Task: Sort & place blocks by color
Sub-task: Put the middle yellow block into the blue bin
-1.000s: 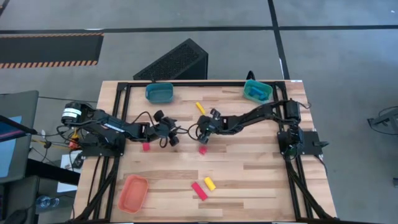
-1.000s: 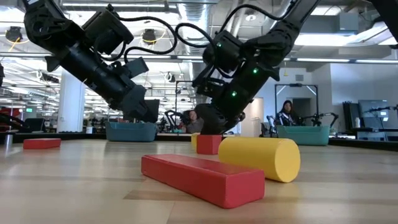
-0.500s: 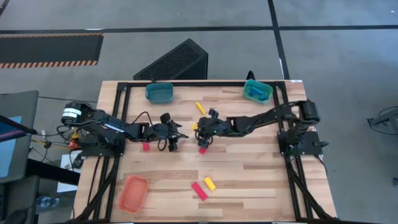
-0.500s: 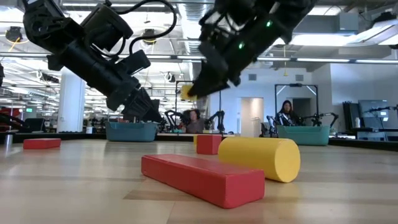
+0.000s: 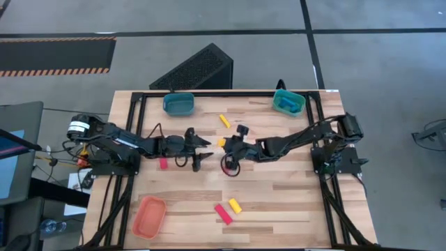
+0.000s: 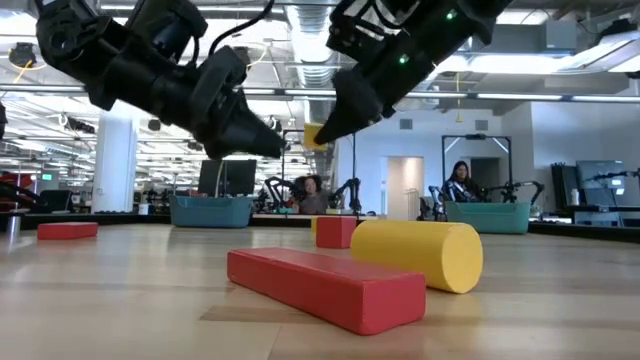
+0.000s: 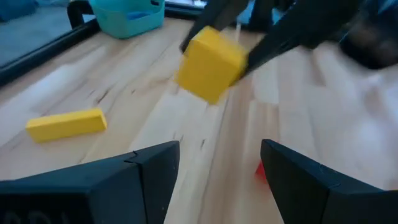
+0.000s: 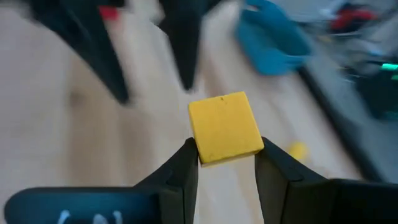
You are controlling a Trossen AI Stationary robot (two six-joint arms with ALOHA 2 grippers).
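My right gripper [image 5: 224, 144] is shut on a yellow cube [image 8: 225, 127] and carries it above the table's middle. My left gripper [image 5: 202, 152] is open and lies level just left of the cube, its fingers [image 7: 155, 171] pointing at the cube [image 7: 210, 64] without touching it. Below them a red cube [image 6: 335, 232] sits on the table. A yellow bar [image 5: 224, 120] lies toward the far side and a red block [image 5: 164, 164] lies under my left arm. A red bar [image 5: 223, 214] and a yellow cylinder [image 5: 235, 206] lie near the front edge. My right gripper pinches the yellow cube between its two fingers [image 8: 183, 165], one on each of two opposite side faces [image 8: 202, 155]. The fingers come from the table's right and slant downward. The cube is lifted clear of the table [image 6: 315, 135], and most of it stands out beyond the fingertips.
Two teal trays stand at the far edge, one at the left [image 5: 179, 104] and one at the right [image 5: 288, 102]. An orange tray [image 5: 149, 215] sits at the near left corner. A black cable hangs in a loop from my right arm, above the table. The near right of the table is bare wood.
My right gripper has risen from the table beside the red cube with the yellow cube in its fingers, lifting it clear and carrying it slightly left. My left gripper has moved right toward the cube, risen, and tipped from pointing down to nearly level.
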